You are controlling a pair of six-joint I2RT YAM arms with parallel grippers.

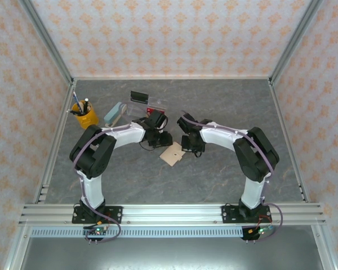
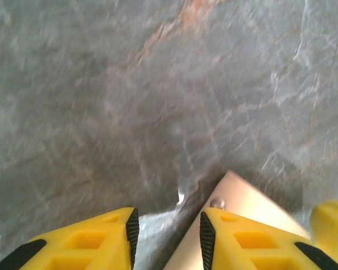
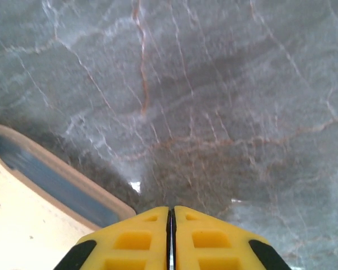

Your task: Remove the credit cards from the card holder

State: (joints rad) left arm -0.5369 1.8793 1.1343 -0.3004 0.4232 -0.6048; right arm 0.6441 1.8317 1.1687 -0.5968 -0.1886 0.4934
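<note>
Left tool: fingers spread, with a clear gap between the black pads. In that gap the left wrist view shows grey desk and one edge of the card holder. The finger on the right of that view lies over the holder's tan face, close to a small round stud near its corner. Whether either pad touches the holder cannot be told.

Right tool: fingers pressed together, nothing between them. The tips are over bare desk, with the card holder just beside them, at the lower left of the right wrist view. That view shows a strip of blue-grey inner panel along the holder's rounded tan edge. Contact with the holder cannot be told.

Card holder: lies on the desk near its middle, tan face up and turned at an angle. It sits between the two tool heads, which close in from the left and the right.

Other items, all in the far left part of the desk and well apart from the holder:
- a yellow cup holding pens;
- a blue-grey block just beside the cup;
- a clear tray beyond the left arm's wrist, with a dark rectangle at its far edge.
</note>
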